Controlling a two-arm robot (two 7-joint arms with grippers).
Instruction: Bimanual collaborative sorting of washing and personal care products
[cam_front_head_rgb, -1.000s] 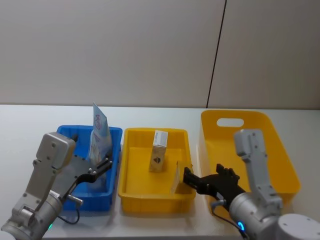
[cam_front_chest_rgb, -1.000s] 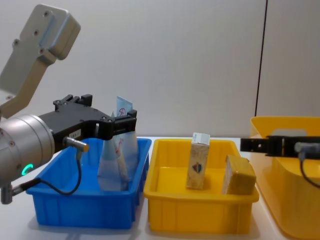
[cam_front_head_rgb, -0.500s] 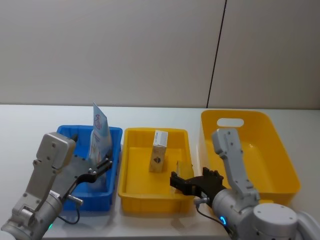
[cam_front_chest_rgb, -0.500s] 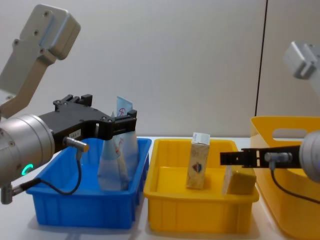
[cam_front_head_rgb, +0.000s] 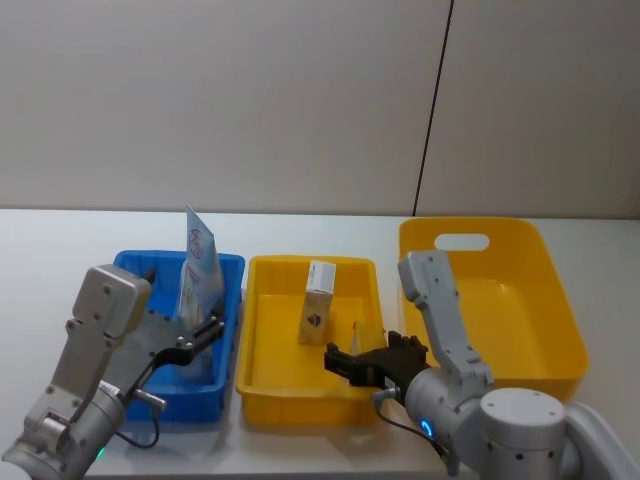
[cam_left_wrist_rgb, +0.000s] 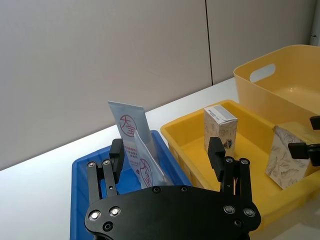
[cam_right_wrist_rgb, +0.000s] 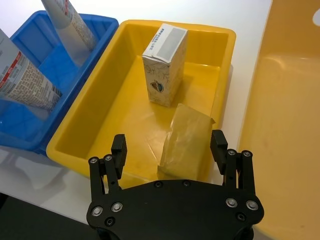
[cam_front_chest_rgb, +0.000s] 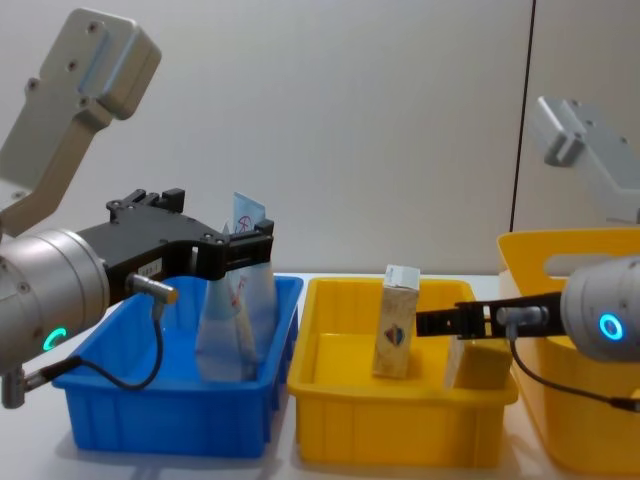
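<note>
Presently the tan block (cam_right_wrist_rgb: 187, 140) is found just ahead of the wide-spread right gripper (cam_right_wrist_rgb: 168, 141). It is judged stiff and light, best taken across its flat faces. The left gripper (cam_left_wrist_rgb: 166, 147) is held open beside the soft pouch (cam_left_wrist_rgb: 146, 167).

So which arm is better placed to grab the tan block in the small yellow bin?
Right. The right gripper is open and lined up on the tan block in the small yellow bin. The left gripper is open at the blue bin, by the pale-blue pouch, farther from the block.
</note>
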